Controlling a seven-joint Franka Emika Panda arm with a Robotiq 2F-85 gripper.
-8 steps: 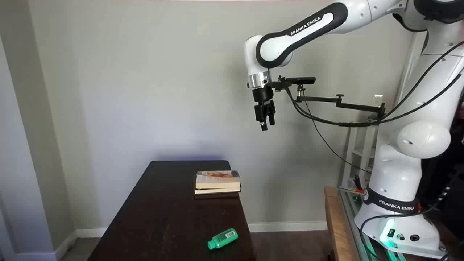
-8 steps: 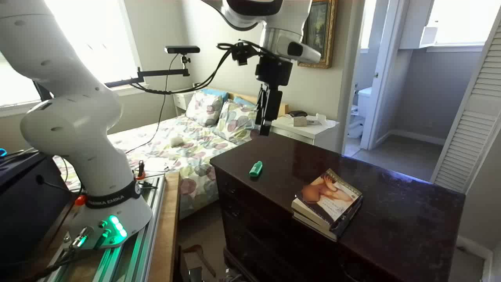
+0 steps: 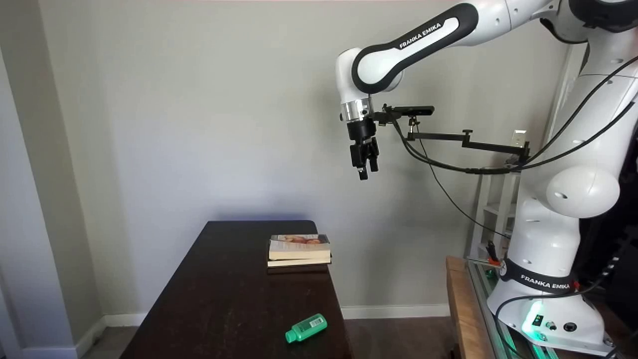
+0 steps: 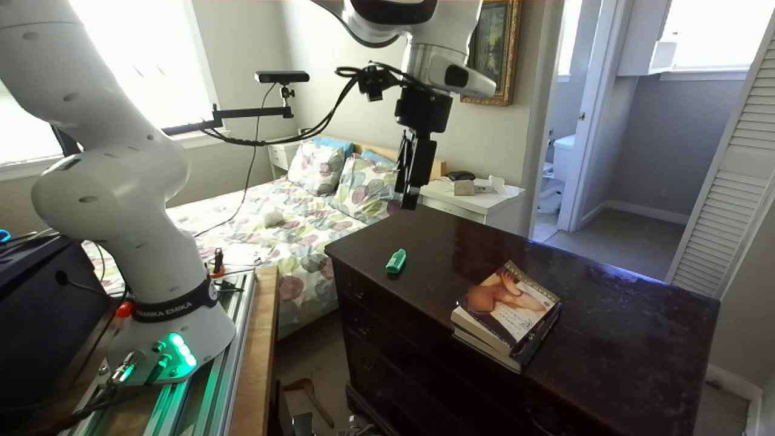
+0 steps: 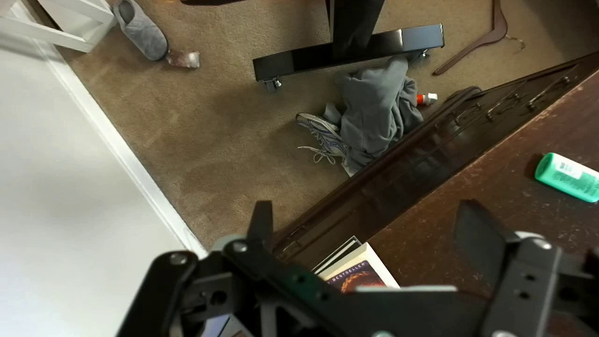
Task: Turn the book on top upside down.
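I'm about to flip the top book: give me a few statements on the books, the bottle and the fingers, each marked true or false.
1. The bottle lies on the dresser. True.
2. The top book lies picture side up. True.
3. The top book rests directly on the dresser. False: a second book is beneath it.
4. The fingers stand apart. True.
5. The fingers hold the top book. False: they hold nothing.

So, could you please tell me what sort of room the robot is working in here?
Most likely a bedroom in a home: an exterior view shows a bed, a white nightstand and a dark chest of drawers.
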